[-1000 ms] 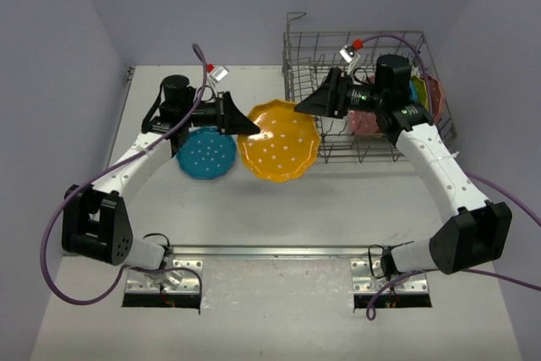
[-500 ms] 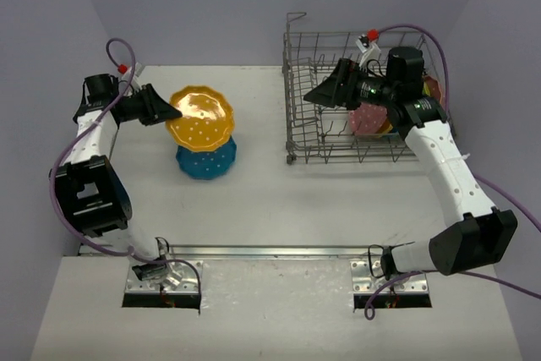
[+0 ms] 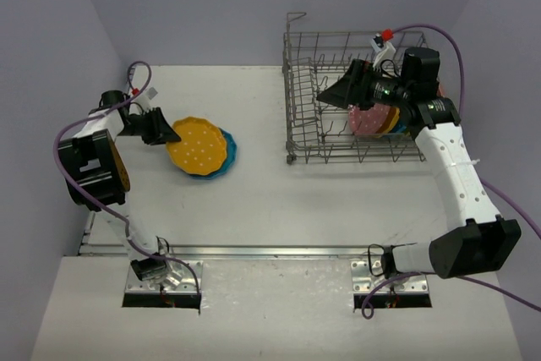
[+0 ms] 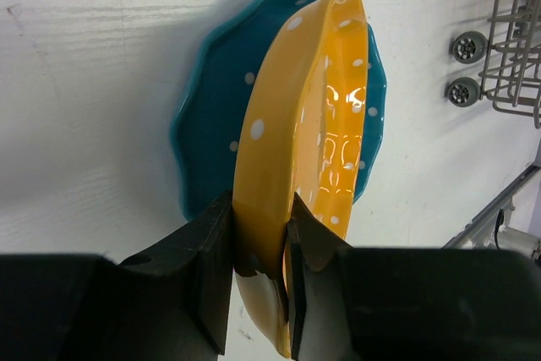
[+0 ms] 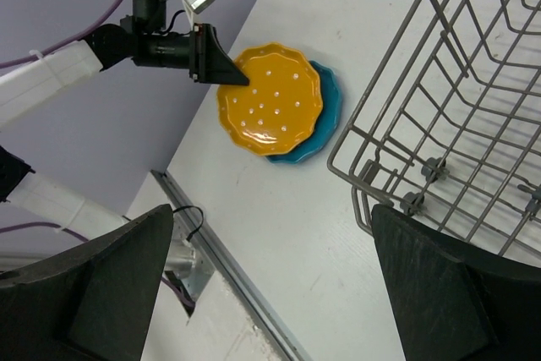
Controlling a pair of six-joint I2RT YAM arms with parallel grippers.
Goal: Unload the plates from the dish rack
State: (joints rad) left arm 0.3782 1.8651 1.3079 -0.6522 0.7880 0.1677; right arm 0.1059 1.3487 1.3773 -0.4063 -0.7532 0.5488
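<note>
My left gripper [image 3: 166,134] is shut on the near rim of the orange-yellow plate [image 3: 196,146]. The plate is tilted over the teal-blue plate [image 3: 226,156], which lies flat on the table at the left. In the left wrist view the fingers [image 4: 211,268] pinch the orange-yellow plate [image 4: 296,150] over the teal-blue plate [image 4: 211,116]. My right gripper [image 3: 326,95] is open and empty above the left part of the dish rack [image 3: 304,137]. A pink plate [image 3: 367,121] stands in the rack, with others partly hidden behind it. The right wrist view shows both stacked plates [image 5: 270,99] and the rack [image 5: 456,124].
The rack stands at the back right of the table; its small wheels [image 4: 467,46] show in the left wrist view. Purple walls close in the left, back and right. A metal rail [image 3: 270,251] with the arm bases runs along the near edge.
My left arm has swung the orange-yellow plate leftward from near the rack and lowered it over the teal-blue plate. My right gripper has drawn back to the right over the rack.
</note>
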